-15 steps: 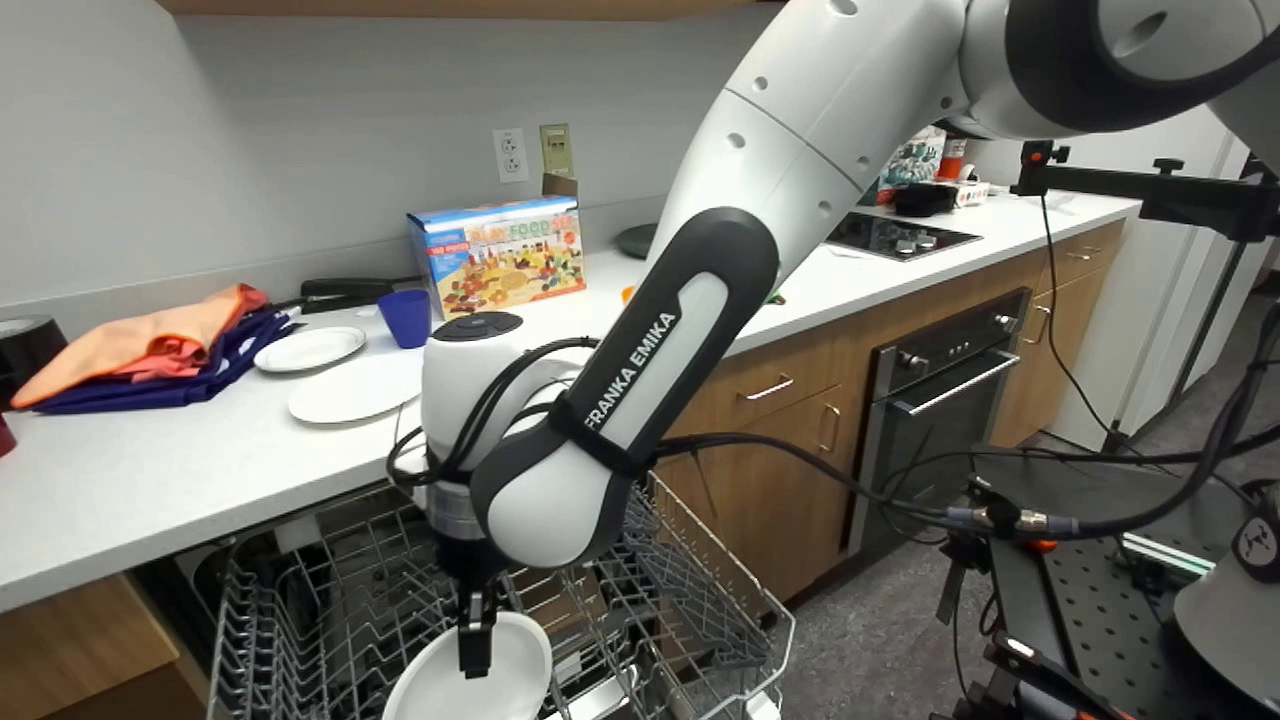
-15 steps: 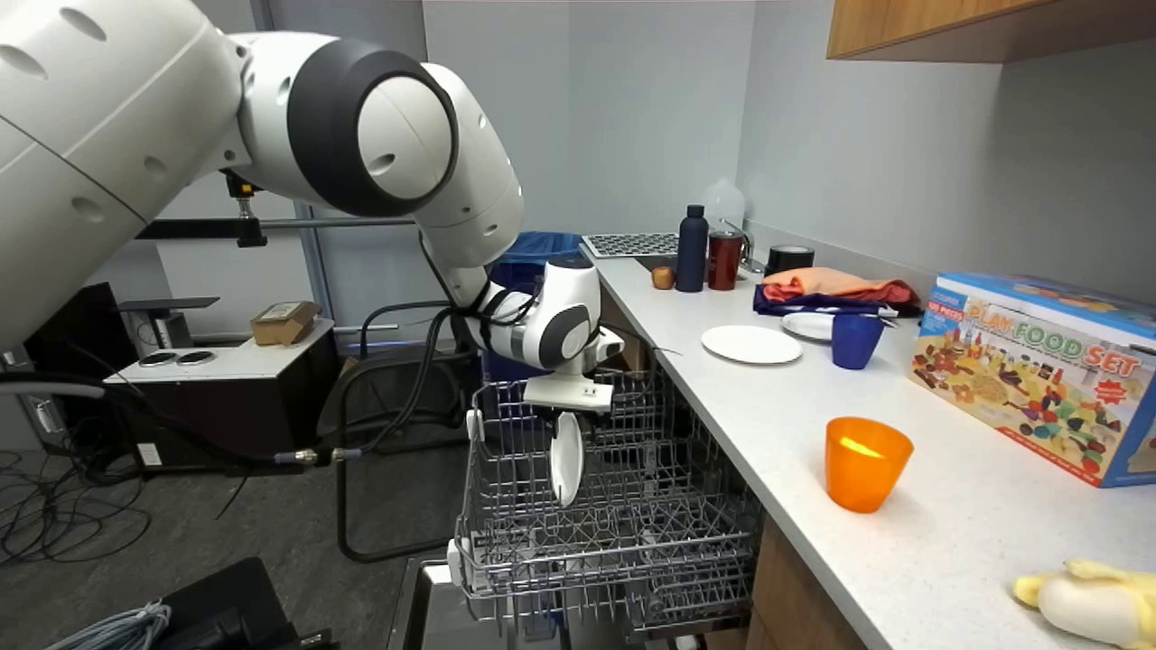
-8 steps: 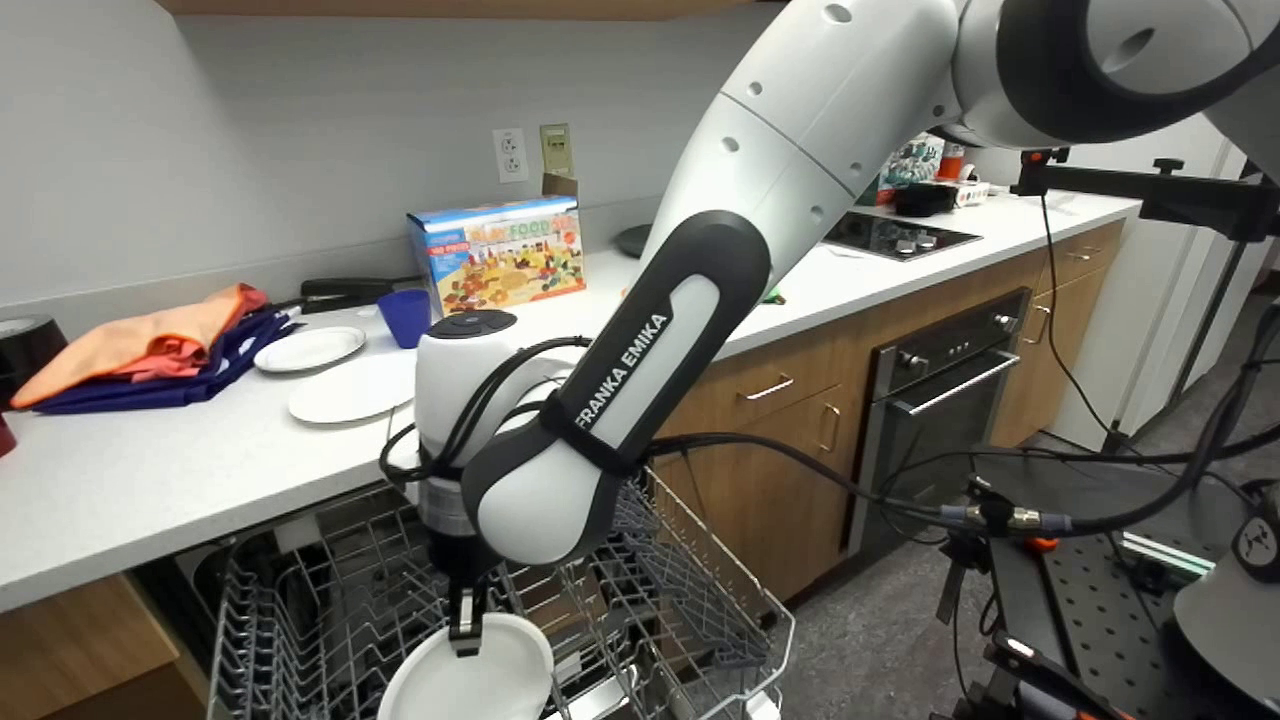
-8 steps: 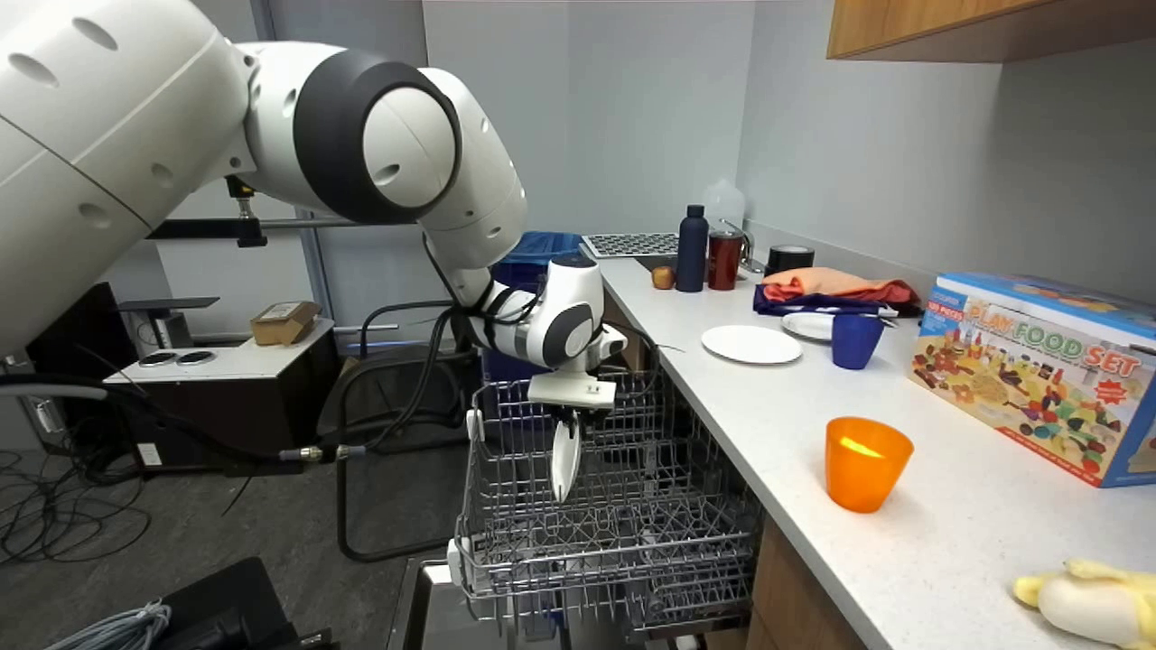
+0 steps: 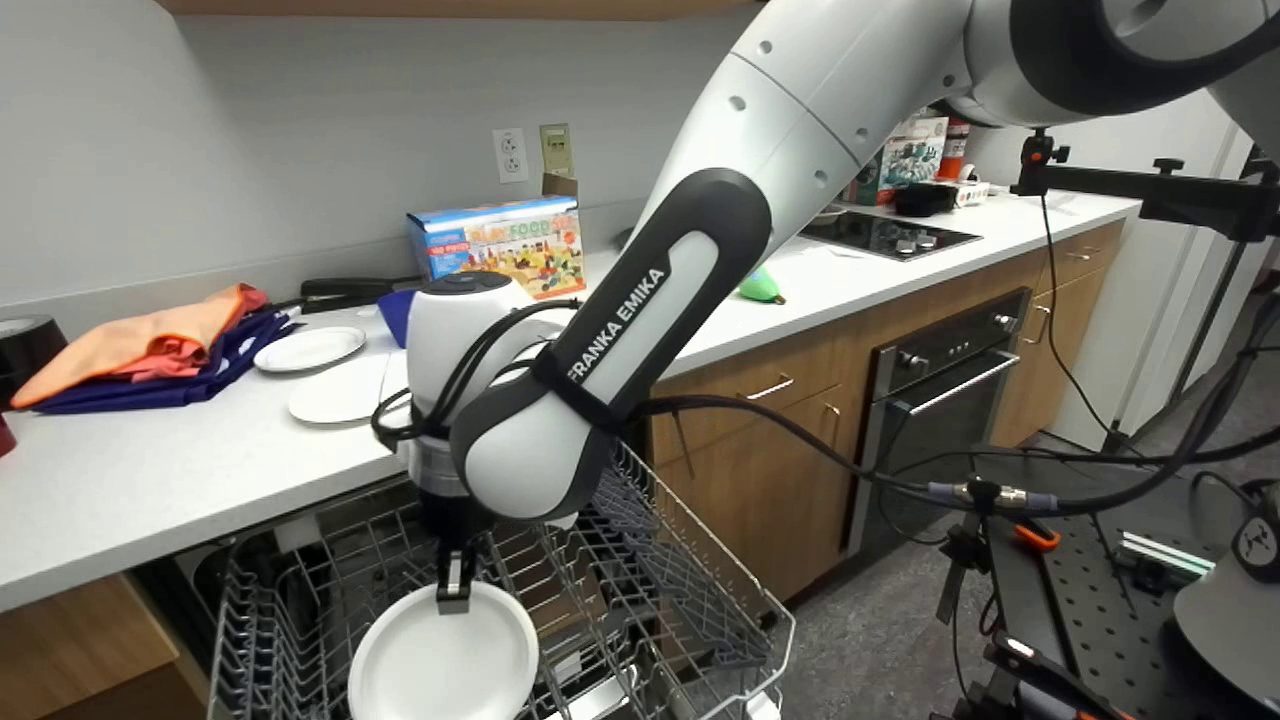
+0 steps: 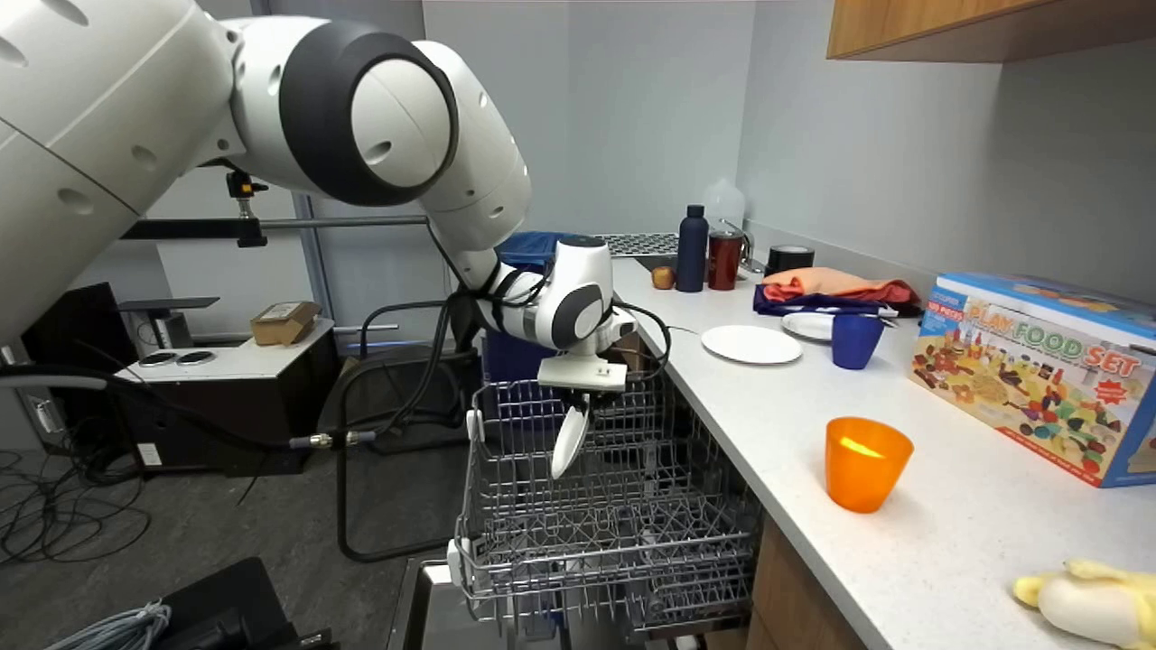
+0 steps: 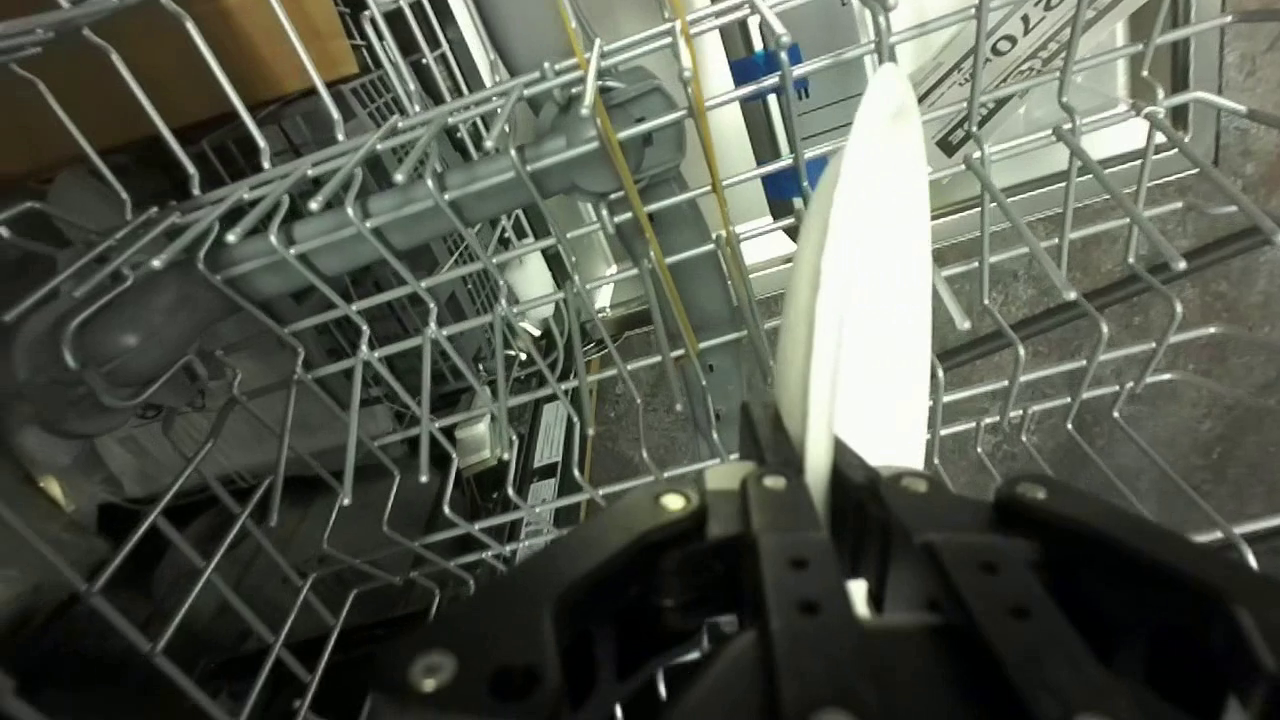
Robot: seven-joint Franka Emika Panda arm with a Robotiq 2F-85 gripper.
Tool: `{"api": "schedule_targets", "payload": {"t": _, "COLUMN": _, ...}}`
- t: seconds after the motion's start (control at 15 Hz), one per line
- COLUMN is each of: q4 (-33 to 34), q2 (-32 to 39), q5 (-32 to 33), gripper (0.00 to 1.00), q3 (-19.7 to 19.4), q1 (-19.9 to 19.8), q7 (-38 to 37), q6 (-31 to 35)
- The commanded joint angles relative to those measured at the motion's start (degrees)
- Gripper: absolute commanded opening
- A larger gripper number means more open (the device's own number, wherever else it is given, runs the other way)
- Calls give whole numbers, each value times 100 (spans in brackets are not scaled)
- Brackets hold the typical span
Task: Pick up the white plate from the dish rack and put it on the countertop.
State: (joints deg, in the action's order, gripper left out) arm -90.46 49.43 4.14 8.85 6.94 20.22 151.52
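The plate (image 5: 445,668) is being pinched at its upper rim by the claw (image 7: 815,455) and suspended beneath, nearly on edge, in or just above the rack (image 6: 623,552); turning flat is being judged necessary for the counter (image 6: 750,415).

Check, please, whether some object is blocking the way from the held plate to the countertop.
No object visibly blocks it. The pincer grips the white plate, which seems lower than the countertop, so it probably must rise over the front edge first. Beyond that edge lies another plate, which the landing spot should avoid.
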Motion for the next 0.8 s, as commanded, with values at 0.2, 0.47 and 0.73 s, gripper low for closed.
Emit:
{"api": "schedule_targets", "payload": {"t": 0.2, "q4": -210, "q2": -784, "q5": -20, "gripper": 2, "q3": 145, "q1": -329, "q7": 48, "q6": -40}}
{"api": "schedule_targets", "payload": {"t": 0.47, "q4": -223, "q2": -1242, "q5": -185, "gripper": 2, "q3": 142, "q1": -493, "q7": -80, "q6": 30}}
{"api": "schedule_targets", "payload": {"t": 0.73, "q4": -167, "q2": -1590, "q5": -330, "gripper": 2, "q3": 45, "q1": -580, "q7": -375, "q6": 123}}
